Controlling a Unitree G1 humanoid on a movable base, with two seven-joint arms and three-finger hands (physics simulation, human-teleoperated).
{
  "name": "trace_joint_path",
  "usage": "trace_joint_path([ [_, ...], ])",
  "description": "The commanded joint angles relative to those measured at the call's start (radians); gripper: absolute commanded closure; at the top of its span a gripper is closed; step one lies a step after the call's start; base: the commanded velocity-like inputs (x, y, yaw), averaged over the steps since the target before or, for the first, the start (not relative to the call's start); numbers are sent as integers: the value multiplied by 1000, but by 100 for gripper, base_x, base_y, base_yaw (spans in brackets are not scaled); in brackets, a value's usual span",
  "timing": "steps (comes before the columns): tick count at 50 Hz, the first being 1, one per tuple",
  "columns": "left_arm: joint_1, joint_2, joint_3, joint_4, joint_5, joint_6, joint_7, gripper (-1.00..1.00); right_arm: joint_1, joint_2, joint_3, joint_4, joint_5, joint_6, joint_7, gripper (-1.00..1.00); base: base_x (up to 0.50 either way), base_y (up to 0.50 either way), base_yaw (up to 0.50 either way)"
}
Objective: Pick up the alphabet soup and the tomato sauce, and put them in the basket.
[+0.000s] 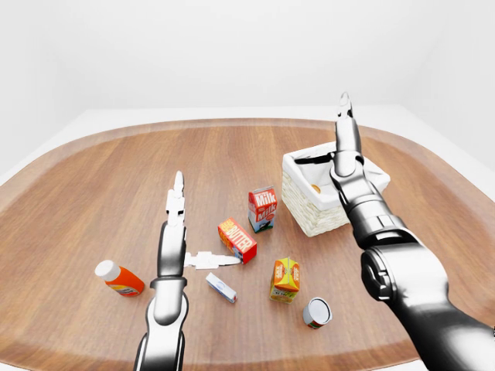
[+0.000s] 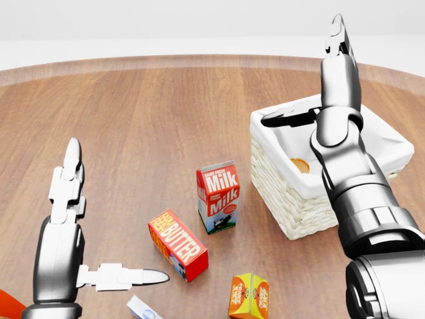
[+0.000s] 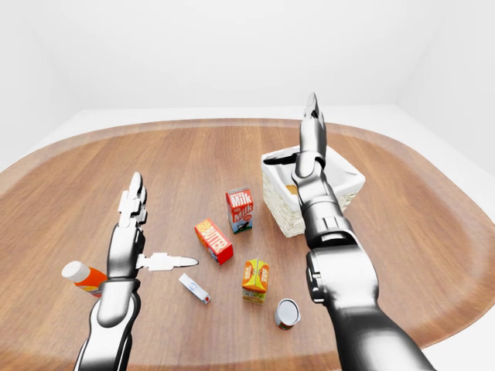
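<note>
1. Right hand (image 2: 339,50) raised above the basket (image 2: 292,199), upper right of head view; fingers pressed straight together, holding nothing.
2. Left hand (image 2: 66,219) lower left, fingers extended, thumb (image 2: 126,276) splayed sideways, empty.
3. Basket holds an orange-topped can (image 2: 299,165); which one, can't tell.
4. Second can (image 1: 316,312) stands on the table (image 1: 116,178), bottom centre-right of left-eye view, label unreadable.
5. Milk carton (image 2: 218,197), butter box (image 2: 178,244), orange carton (image 1: 285,279), bottle (image 1: 118,279) lower left.

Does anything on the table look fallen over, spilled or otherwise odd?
Nothing is spilled. A can stands upright near the bottom of the left-eye view, and the orange bottle at the left lies flat. The milk carton stands upright.
</note>
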Motion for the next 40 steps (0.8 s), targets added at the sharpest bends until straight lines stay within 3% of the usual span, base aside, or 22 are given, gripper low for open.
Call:
trace_joint_path([
  [1,11,4,0,-12,12,0,3,-100,82,17,-4,-143,65,0,47,-100,0,0,0],
  [26,11,4,-1,-11,13,0,2,-100,262,49,-11,-460,120,0,115,-100,0,0,0],
  [40,11,4,-1,-11,13,0,3,-100,409,89,-8,-801,142,0,183,-100,0,0,0],
])
